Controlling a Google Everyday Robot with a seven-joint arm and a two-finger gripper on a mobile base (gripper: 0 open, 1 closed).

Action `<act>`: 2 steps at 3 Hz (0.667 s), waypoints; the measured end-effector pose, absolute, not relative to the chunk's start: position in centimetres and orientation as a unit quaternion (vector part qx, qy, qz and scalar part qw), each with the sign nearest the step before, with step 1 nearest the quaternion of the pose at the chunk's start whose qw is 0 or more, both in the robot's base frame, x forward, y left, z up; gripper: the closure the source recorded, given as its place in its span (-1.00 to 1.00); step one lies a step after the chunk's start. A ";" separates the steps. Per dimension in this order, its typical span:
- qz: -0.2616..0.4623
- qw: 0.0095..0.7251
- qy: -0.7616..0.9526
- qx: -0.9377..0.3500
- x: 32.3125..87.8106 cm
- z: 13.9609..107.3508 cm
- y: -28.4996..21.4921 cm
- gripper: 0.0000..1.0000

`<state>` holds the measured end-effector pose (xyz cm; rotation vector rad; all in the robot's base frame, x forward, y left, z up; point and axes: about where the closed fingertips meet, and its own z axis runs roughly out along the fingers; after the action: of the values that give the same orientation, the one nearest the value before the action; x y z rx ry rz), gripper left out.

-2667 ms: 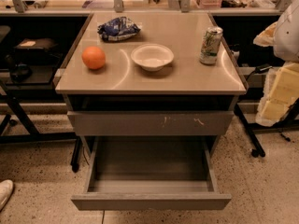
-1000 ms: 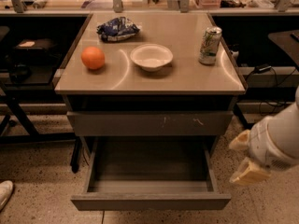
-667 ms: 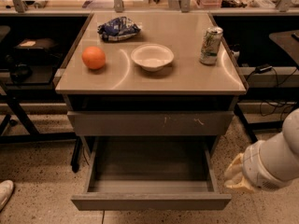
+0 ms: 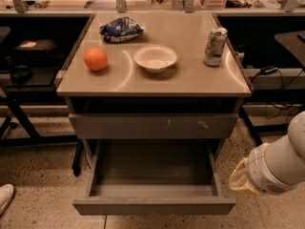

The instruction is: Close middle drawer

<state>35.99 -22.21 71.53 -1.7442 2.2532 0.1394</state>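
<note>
The middle drawer (image 4: 152, 206) stands pulled well out at 6 o'clock, under the scratched, closed drawer front (image 4: 152, 126). The gripper (image 4: 240, 179) hangs at 4 o'clock, just beside the drawer's right front corner; it is shut. To close the drawer well, the gripper should likely come round to the middle of the drawer's face and push straight toward 12. The arm has dropped from beside the surface (image 4: 190, 80), and the drawer has not moved.

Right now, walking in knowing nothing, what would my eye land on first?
The middle drawer stands pulled far out at the foot of the grey cabinet. The robot's pale pincer hovers low beside its right front corner. On the cabinet top sit a bright orange at the left, a white bowl in the middle and a drink can at the right.
</note>
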 end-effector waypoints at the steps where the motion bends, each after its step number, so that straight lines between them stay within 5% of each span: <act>1: 0.061 0.142 0.787 -0.597 35.8 68.9 -22.1 1.00; 2: 0.085 0.143 0.794 -0.585 34.9 61.4 -21.7 1.00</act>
<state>34.90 -21.67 61.37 -1.6883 2.2899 0.2444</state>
